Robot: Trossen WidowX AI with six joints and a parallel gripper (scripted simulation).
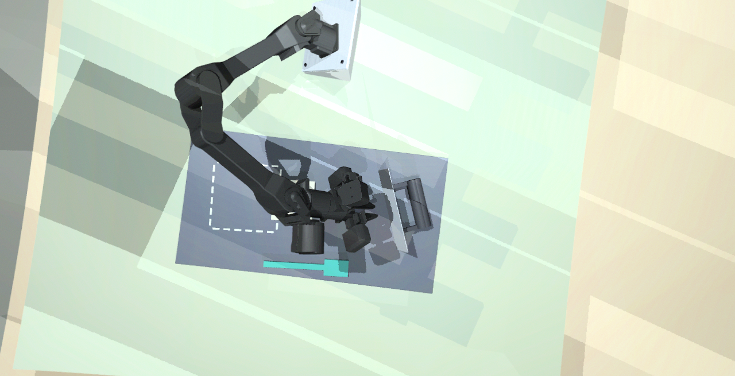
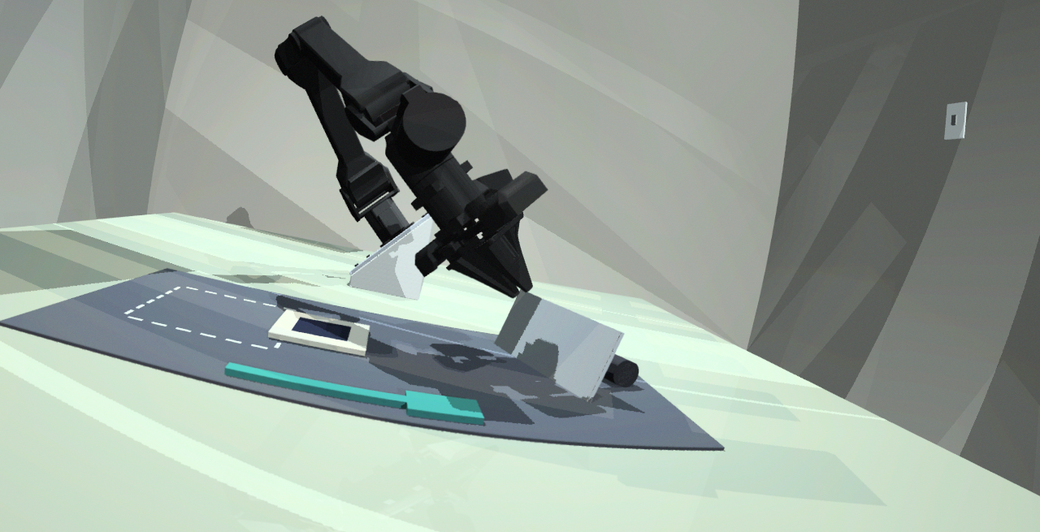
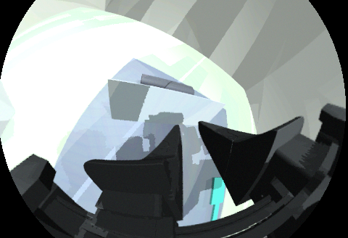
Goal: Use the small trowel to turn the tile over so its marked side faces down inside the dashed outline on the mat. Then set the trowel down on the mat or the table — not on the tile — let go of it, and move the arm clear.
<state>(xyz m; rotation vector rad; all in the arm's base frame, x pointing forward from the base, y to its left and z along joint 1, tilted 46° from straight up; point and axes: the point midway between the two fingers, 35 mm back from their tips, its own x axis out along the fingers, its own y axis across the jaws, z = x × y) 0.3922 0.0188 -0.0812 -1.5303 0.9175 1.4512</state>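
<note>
The tile (image 2: 321, 329) lies on the mat with its dark-marked side up, across the right edge of the dashed outline (image 1: 213, 227) (image 2: 127, 314). In the top view the arm hides most of the tile. The trowel (image 1: 394, 209) (image 2: 582, 354) (image 3: 174, 101) stands at the right end of the mat, its grey blade tilted and its dark bar handle on the far side of the blade from me. My gripper (image 1: 375, 210) (image 2: 523, 290) (image 3: 188, 125) is partly open and empty. It points down above the mat, on the blade side of the trowel; its exact height is hard to tell.
A flat teal paddle-shaped tool (image 1: 335, 267) (image 2: 444, 407) (image 3: 217, 192) lies along the front edge of the mat (image 1: 195, 250) (image 2: 654, 427). The arm's pale wedge base (image 1: 347, 34) (image 2: 400, 270) stands behind the mat. The forearm passes over the outline and tile.
</note>
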